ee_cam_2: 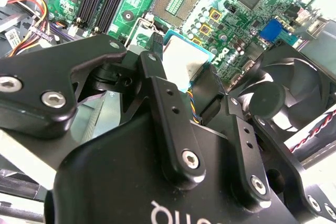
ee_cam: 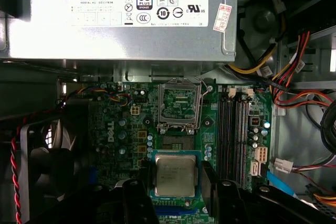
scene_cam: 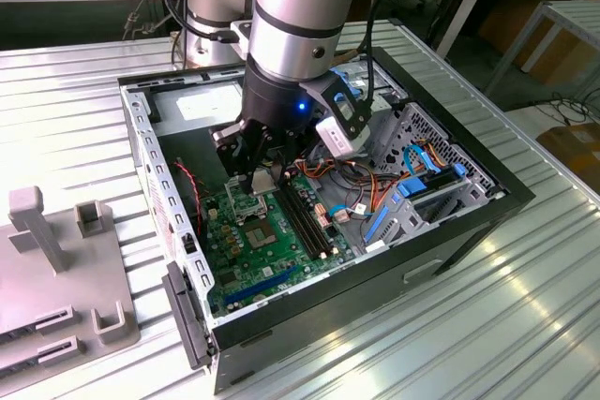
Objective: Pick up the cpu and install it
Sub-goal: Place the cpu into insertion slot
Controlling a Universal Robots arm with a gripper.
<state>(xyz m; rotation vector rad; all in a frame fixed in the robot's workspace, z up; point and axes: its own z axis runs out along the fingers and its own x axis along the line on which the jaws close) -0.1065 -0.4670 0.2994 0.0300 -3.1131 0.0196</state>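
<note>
The cpu (ee_cam: 176,174) is a flat square chip with a silvery metal top, and my gripper (ee_cam: 176,184) is shut on it by two opposite edges. In the second wrist view the black fingers (ee_cam_2: 157,66) clamp the cpu (ee_cam_2: 181,56) above the green motherboard (ee_cam_2: 236,35). The open socket (ee_cam: 178,103) with its raised metal frame lies a short way ahead of the chip, uncovered, with nothing in it. In the exterior view my gripper (scene_cam: 255,175) hangs inside the open computer case, with the cpu (scene_cam: 263,178) just above the socket (scene_cam: 251,211).
A large grey power supply (ee_cam: 121,19) with a white label sits beyond the socket. A black fan (ee_cam: 47,150) stands to one side, memory slots (ee_cam: 236,129) and coloured cables (ee_cam: 283,72) to the other. The case walls (scene_cam: 141,138) ring the board. A grey fixture (scene_cam: 56,269) lies at the exterior view's left.
</note>
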